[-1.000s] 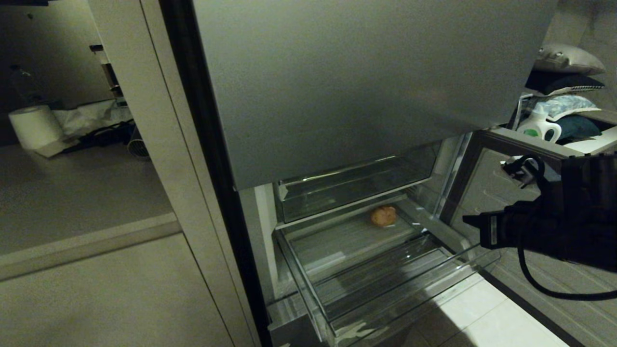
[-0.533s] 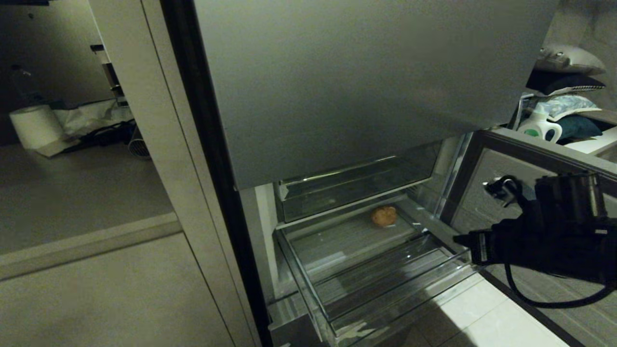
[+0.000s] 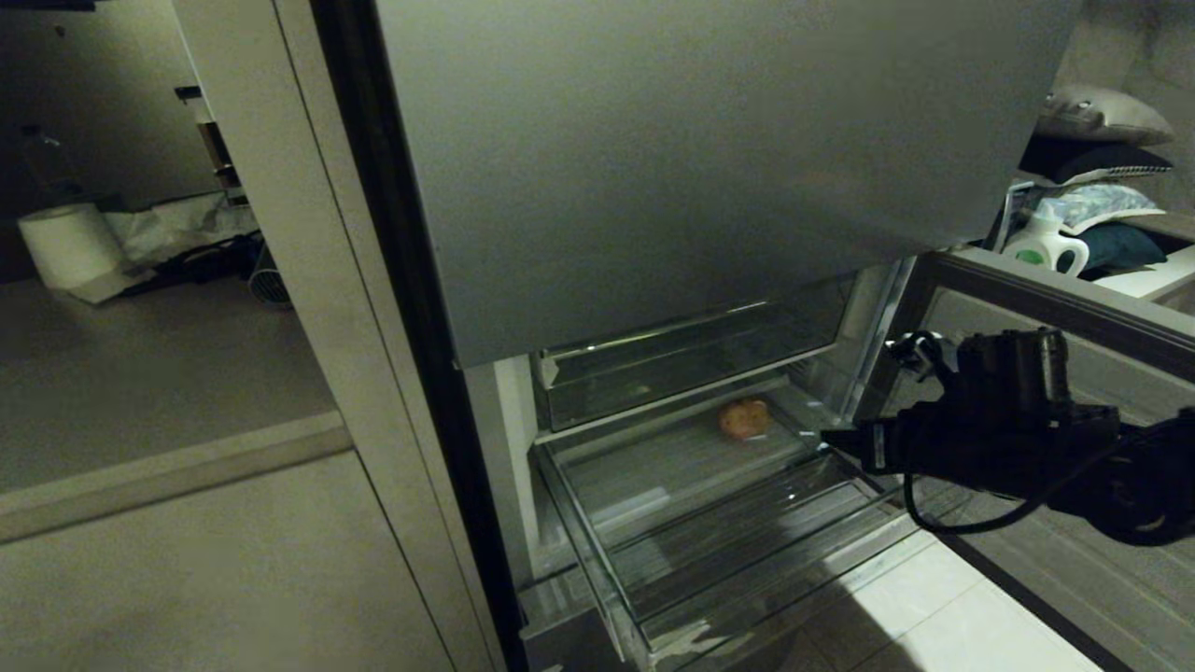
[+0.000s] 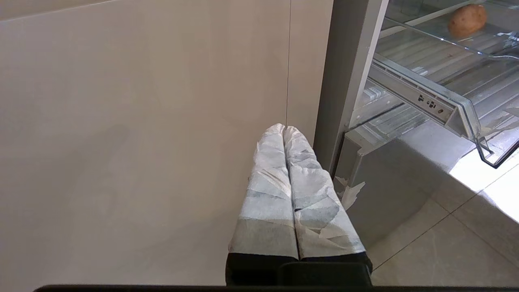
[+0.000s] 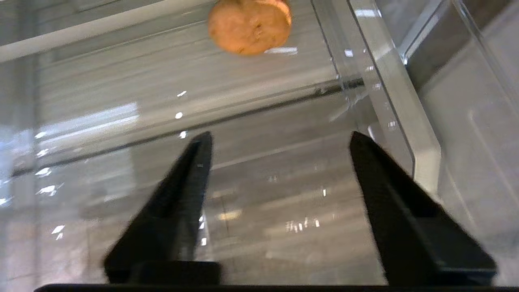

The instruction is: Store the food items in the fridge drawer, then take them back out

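The clear fridge drawer [image 3: 597, 569] is pulled out below the grey door. One orange-brown food item [image 3: 744, 419] lies at the back of its ridged floor, also seen in the right wrist view [image 5: 249, 26] and left wrist view [image 4: 467, 20]. My right gripper [image 3: 828, 436] hovers at the drawer's right wall [image 5: 389, 101]. It is open [image 5: 279, 138], empty, and pointed toward the food item, well short of it. My left gripper [image 4: 284, 127] is parked low beside the fridge's left side, taped fingers shut.
A grey steel door panel [image 3: 700, 168] hangs above the drawer, with a second clear bin [image 3: 681, 364] just under it. The open lower door frame [image 3: 1036, 285] stands behind my right arm. A detergent bottle [image 3: 1046, 245] sits at the right, and a paper roll [image 3: 67, 245] far left.
My right arm has swung left and down from outside the fridge to the drawer's right wall. The food item and drawer have not moved, and the left arm is still.
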